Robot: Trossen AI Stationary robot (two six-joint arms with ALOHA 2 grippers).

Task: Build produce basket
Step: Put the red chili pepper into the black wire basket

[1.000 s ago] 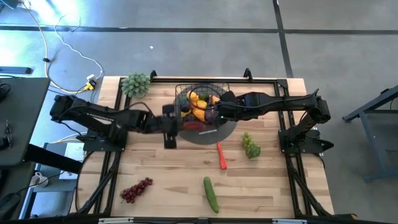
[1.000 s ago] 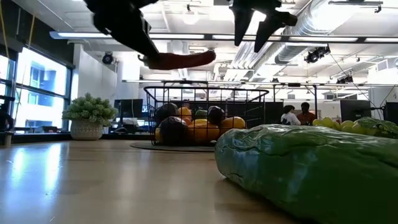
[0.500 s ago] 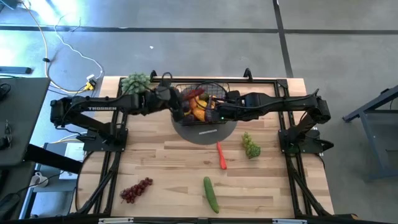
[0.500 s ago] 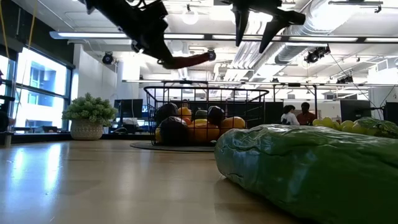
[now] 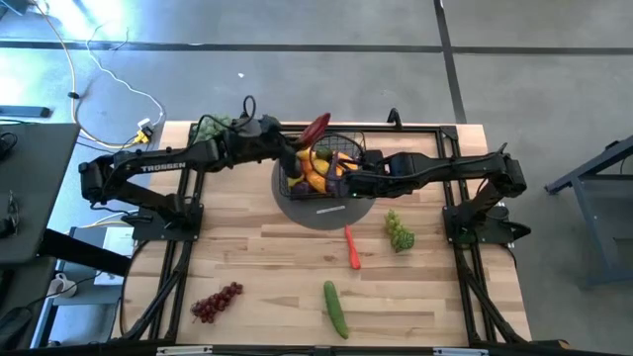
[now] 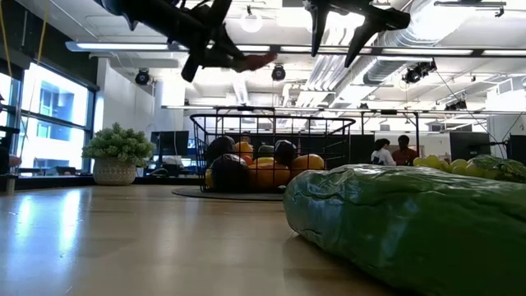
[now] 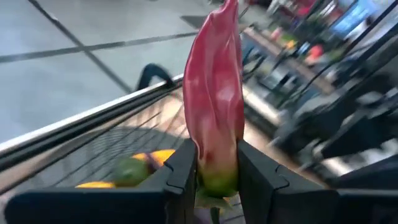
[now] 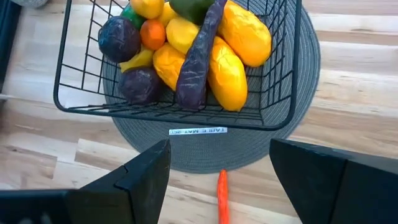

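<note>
Basket (image 5: 321, 170): black wire, sits on a grey round mat (image 5: 326, 210) at the far middle of the table; already heaped with yellow, orange and purple produce (image 8: 205, 50).
Left gripper (image 5: 297, 148): above the basket's far-left edge, clamped on the green stem end of a red chilli (image 7: 214, 118), which sticks up and out.
Right gripper (image 8: 217, 180): fingers spread wide and empty, hovering over the basket's near-right side and the mat.
Risk, overshoot: the chilli's tip seems to reach past the basket's far rim; let go here and it may tip over the wire onto the table.
Risk, roll-off: the heap is high, so a long pod dropped on top could slide off.
Risk, crowding: both arms hang over the basket, close together; a lowering move could knock them.
In the way: a long purple aubergine (image 8: 199, 59) lies across the heap.
Around: second red chilli (image 5: 352, 247) and green grapes (image 5: 399, 230) just nearer than the mat; cucumber (image 5: 335, 308) and purple grapes (image 5: 217, 303) well nearer; pale leafy bunch (image 5: 210, 130) left of the basket.
</note>
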